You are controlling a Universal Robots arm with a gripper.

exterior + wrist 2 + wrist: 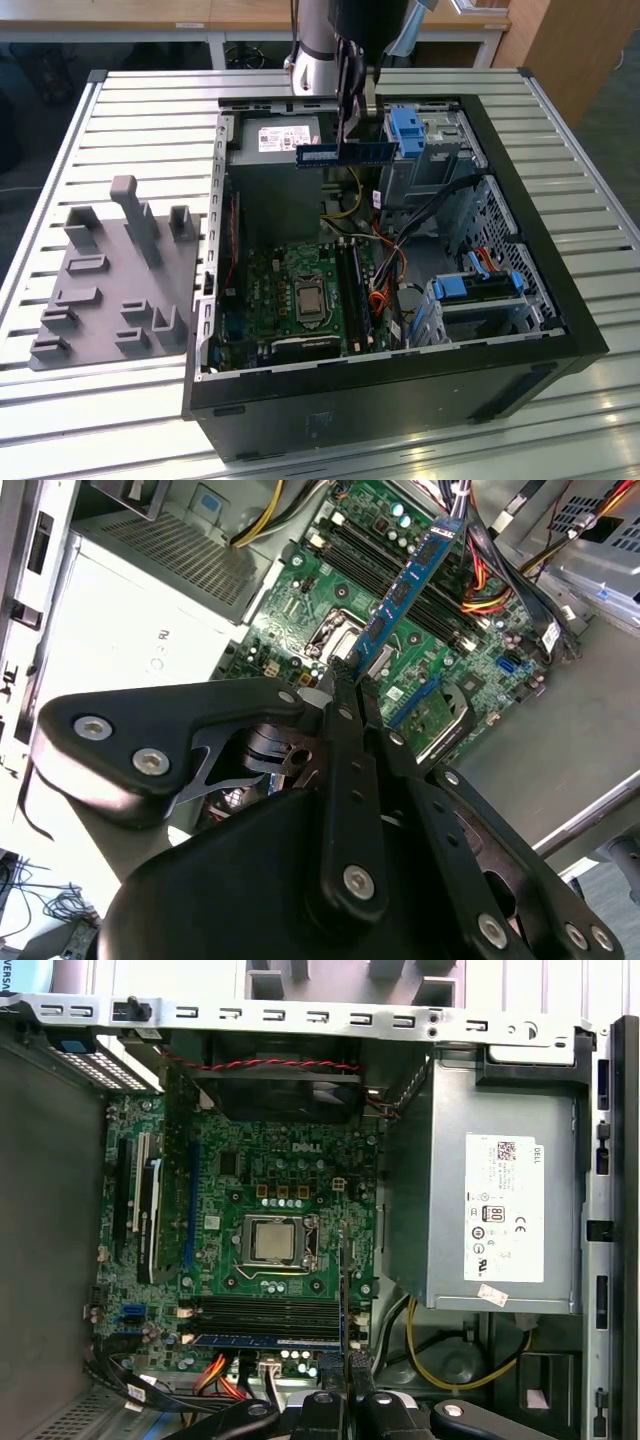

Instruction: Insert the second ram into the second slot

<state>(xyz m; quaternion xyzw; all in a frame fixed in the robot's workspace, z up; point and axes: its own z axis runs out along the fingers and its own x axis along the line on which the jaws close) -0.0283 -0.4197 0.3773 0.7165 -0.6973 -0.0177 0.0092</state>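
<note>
My gripper [347, 138] hangs above the open computer case [520, 300], shut on the second ram [345, 153], a thin blue stick held level over the case's far side. In the second wrist view the ram [405, 590] juts out from the closed fingertips [343, 685] toward the motherboard. The first wrist view shows the ram [342, 1290] edge-on as a thin line crossing the black memory slots [265, 1310], well above them. Another blue stick [265, 1341] sits seated in the slot beside those. The motherboard [300, 290] lies on the case floor.
A silver power supply [500, 1210] sits beside the motherboard. Blue drive brackets [405, 130] [480, 285] and orange and black cables [385, 290] crowd the exterior view's right. A grey fixture plate [110, 280] lies on the slatted table at the exterior view's left.
</note>
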